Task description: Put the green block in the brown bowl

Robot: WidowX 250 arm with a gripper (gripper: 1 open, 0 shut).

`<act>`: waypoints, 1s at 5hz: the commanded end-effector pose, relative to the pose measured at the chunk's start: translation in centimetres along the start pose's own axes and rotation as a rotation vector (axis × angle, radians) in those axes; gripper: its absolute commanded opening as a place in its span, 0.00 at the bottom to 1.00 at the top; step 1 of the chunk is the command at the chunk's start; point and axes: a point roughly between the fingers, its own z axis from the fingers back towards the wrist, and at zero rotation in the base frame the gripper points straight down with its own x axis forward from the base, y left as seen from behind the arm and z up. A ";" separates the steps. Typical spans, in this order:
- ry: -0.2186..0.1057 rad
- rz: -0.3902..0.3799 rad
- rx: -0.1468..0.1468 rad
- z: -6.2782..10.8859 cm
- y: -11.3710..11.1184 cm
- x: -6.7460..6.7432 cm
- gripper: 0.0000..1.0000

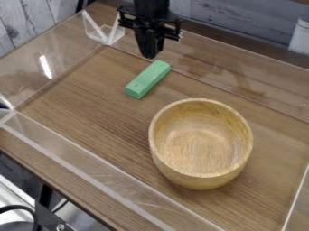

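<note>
Gripper (150,54) above wooden table (83,106) — grey plank wall (241,16), clear side panel (90,169)

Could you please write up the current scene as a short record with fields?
target object: slim rectangular bright green block, flat on the brown wooden tabletop, outside the bowl
container: large round light-brown wooden bowl with a thick rim, upright, nothing inside
tool: black tool, beyond the block, not holding it; whether it is open is unclear
other item: white object at the table's far edge, partly out of view
task status: block not yet in the bowl
</note>
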 end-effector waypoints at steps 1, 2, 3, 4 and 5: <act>-0.042 -0.005 0.026 0.6 0.5 1.1 1.00; -0.020 -0.001 0.038 -0.7 0.8 1.1 1.00; 0.001 0.011 0.052 -2.2 1.2 1.1 1.00; 0.027 0.019 0.064 -3.7 1.5 1.1 1.00; 0.042 0.028 0.074 -4.8 1.9 1.1 1.00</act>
